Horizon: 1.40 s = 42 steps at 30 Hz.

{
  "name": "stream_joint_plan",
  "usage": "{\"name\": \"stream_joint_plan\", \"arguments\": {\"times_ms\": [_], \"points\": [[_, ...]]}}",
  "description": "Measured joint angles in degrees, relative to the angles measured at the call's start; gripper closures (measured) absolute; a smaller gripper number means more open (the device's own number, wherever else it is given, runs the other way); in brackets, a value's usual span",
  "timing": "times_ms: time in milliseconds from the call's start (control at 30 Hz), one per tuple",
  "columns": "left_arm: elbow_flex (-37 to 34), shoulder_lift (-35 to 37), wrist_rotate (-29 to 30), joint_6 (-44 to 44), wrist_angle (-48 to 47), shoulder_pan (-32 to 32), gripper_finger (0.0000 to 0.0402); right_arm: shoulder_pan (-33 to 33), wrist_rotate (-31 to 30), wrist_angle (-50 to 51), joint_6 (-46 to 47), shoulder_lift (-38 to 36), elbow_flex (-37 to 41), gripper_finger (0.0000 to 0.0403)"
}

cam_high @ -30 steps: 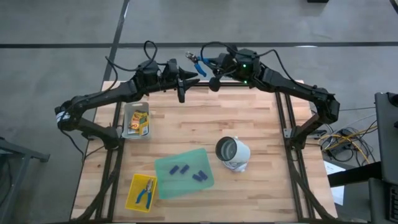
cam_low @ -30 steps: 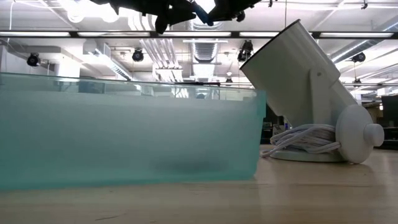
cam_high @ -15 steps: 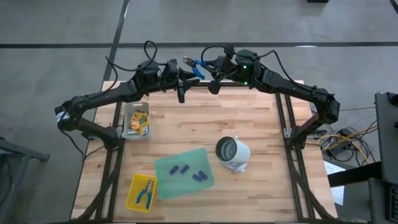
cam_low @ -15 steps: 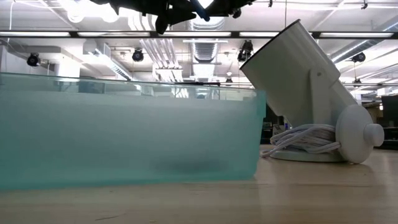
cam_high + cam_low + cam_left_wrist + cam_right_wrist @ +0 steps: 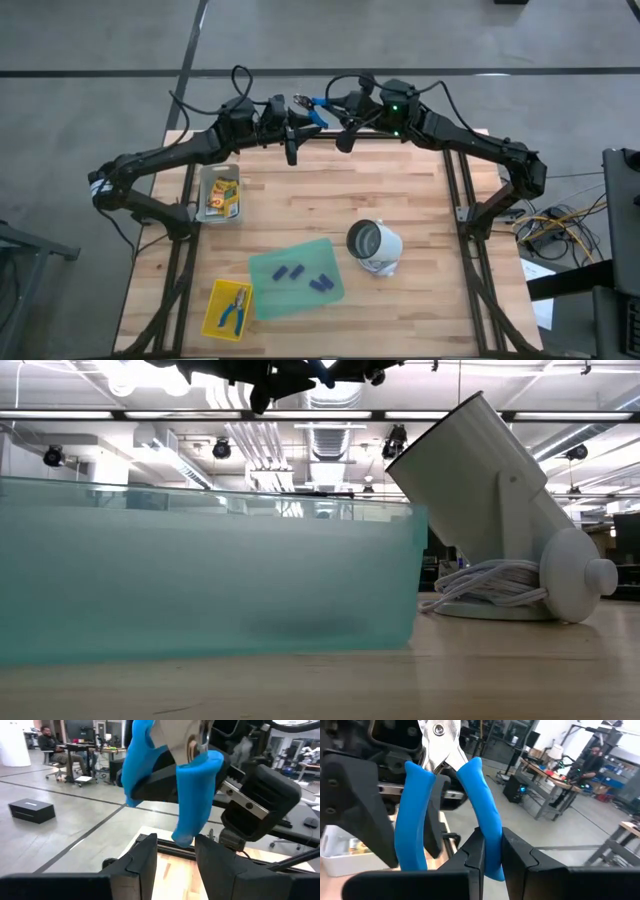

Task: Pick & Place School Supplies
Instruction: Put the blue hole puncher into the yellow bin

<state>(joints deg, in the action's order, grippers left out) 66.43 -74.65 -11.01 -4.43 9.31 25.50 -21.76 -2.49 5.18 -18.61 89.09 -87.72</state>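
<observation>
Blue-handled metal tool (image 5: 309, 108) hanging in air beyond far edge of green sheet's (image 5: 296, 279) surface, well apart from sheet, one handle sitting pinched in right gripper (image 5: 490, 852) jaws, metal tip pointing toward left gripper (image 5: 176, 857). Second blue-handled tool (image 5: 235, 306) lying flat in yellow basket (image 5: 213, 318) just beside sheet. Purple-blue oblong pieces (image 5: 290, 271) lying scattered on sheet. Yellow-and-green crayon boxes (image 5: 222, 199) lying in grey tray (image 5: 203, 180), apart from sheet.

In the low view, both arms are cut off by the top edge. The frosted green tray (image 5: 200, 580) hides whatever lies inside it. From above, the crayon boxes (image 5: 222, 199) are too small to count.
</observation>
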Motion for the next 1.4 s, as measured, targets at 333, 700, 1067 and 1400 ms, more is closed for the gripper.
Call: {"name": "stream_joint_plan", "arguments": {"times_ms": [333, 700, 1067, 1400], "points": [[-0.04, -0.07, -7.8, 0.09, 3.64, 0.0, 0.0266, 1.55, 1.69, 0.06, 0.09, 0.36, 0.0, 0.0369], [-0.04, -0.07, -9.73, -0.45, 3.67, -0.07, 0.0313, 1.75, 4.05, 0.2, 0.77, 0.36, 0.0, 0.0369], [-0.07, -0.04, -10.66, -0.47, 3.1, -0.09, 0.0341, 1.77, 4.48, 1.64, 5.31, 0.36, 0.11, 0.0369], [-0.15, -0.04, -9.75, -0.72, 2.56, -0.03, 0.0341, 1.77, 3.85, 1.91, 8.35, 0.35, 0.1, 0.0326]]}}
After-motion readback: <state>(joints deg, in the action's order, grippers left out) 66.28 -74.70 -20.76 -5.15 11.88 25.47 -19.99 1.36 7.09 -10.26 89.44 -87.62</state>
